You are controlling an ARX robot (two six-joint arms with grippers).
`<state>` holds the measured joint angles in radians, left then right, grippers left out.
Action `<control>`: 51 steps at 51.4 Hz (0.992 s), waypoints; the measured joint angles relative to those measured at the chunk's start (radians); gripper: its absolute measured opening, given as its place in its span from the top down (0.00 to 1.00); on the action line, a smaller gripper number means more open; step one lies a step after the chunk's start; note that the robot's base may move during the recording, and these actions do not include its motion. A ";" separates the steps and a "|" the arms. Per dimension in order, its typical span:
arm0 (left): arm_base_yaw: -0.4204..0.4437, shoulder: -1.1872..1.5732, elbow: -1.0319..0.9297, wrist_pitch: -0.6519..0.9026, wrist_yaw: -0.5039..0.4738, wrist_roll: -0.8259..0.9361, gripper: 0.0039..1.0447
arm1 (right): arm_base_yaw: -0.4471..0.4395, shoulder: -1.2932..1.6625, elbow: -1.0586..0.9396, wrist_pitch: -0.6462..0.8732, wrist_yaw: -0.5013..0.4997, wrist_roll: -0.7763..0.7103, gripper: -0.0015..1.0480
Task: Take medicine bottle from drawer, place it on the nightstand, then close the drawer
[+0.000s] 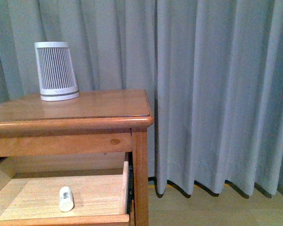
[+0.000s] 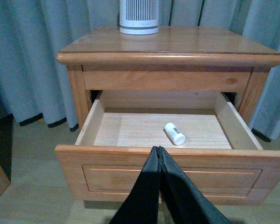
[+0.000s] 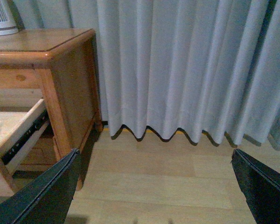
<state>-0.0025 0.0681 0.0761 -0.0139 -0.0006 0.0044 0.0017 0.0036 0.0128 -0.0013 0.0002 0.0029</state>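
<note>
Your one medicine bottle (image 2: 174,133) lies on its side in the open drawer (image 2: 130,130), just beyond your left gripper (image 2: 159,150), pinched together. Your right gripper (image 3: 154,186) gapes wide over the floor (image 3: 158,172).

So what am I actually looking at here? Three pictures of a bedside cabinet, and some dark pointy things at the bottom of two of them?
These come from three cameras on one robot with two arms. The front view looks out from its body: a wooden nightstand with a white slatted cylinder standing on top, and its upper drawer pulled open. Inside lies a small white medicine bottle on its side.

The other two cameras sit on the wrists. The dark shapes are each arm's pincers. The left gripper has its two fingers pressed together, empty, just in front of the drawer. The right gripper is spread wide open beside the nightstand, facing floor and grey curtain. Nothing is held.
</note>
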 joint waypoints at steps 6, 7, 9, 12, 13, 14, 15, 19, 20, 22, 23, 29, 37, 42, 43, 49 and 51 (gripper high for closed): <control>0.000 -0.011 -0.013 0.002 0.000 0.001 0.98 | 0.000 0.000 0.000 0.000 0.000 0.000 0.07; 0.000 -0.012 -0.014 0.002 0.000 0.001 0.98 | 0.000 0.000 0.000 0.000 0.000 0.000 0.07; 0.000 -0.015 -0.017 0.002 0.000 0.001 0.98 | 0.000 0.000 0.000 0.000 0.000 0.000 0.07; 0.000 -0.020 -0.020 0.003 0.000 0.001 0.98 | 0.000 0.000 0.000 0.000 0.000 0.000 0.07; 0.000 -0.022 -0.022 0.003 0.000 0.001 0.98 | 0.000 0.000 0.000 0.000 0.000 0.000 0.07; 0.000 -0.029 -0.029 0.007 0.000 0.001 0.98 | 0.000 0.000 0.000 0.000 0.000 0.000 0.07; 0.000 -0.039 -0.038 0.009 0.000 0.001 0.98 | 0.000 0.000 0.000 0.000 0.000 0.000 0.07; 0.000 -0.057 -0.066 0.009 0.000 0.000 0.98 | 0.000 0.000 0.000 0.000 0.000 0.000 0.07; 0.000 -0.058 -0.066 0.009 0.000 0.000 0.98 | 0.000 0.000 0.000 0.000 0.000 0.000 0.07; 0.000 -0.061 -0.066 0.009 0.000 0.000 0.98 | 0.000 0.000 0.000 0.000 0.000 0.000 0.07; 0.000 -0.062 -0.066 0.009 0.000 0.000 0.98 | 0.000 0.000 0.000 0.000 0.000 0.000 0.07; 0.000 -0.062 -0.066 0.009 0.000 0.000 0.98 | 0.000 0.000 0.000 0.000 0.000 0.000 0.07; 0.000 -0.062 -0.066 0.009 0.000 -0.002 0.72 | 0.000 0.000 0.000 0.000 0.000 0.000 0.07; 0.000 -0.062 -0.066 0.009 0.003 -0.002 0.57 | 0.000 0.000 0.000 0.000 0.004 0.000 0.07; 0.000 -0.062 -0.066 0.009 0.003 -0.002 0.53 | 0.000 0.000 0.000 0.000 0.003 0.000 0.07; 0.000 -0.062 -0.066 0.009 0.002 -0.002 0.35 | 0.000 0.000 0.000 0.000 0.003 0.000 0.07; 0.000 -0.062 -0.066 0.009 0.002 -0.002 0.28 | 0.000 0.000 0.000 0.000 0.003 0.000 0.07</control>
<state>-0.0021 0.0059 0.0097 -0.0048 0.0013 0.0029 0.0017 0.0036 0.0128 -0.0013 0.0036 0.0029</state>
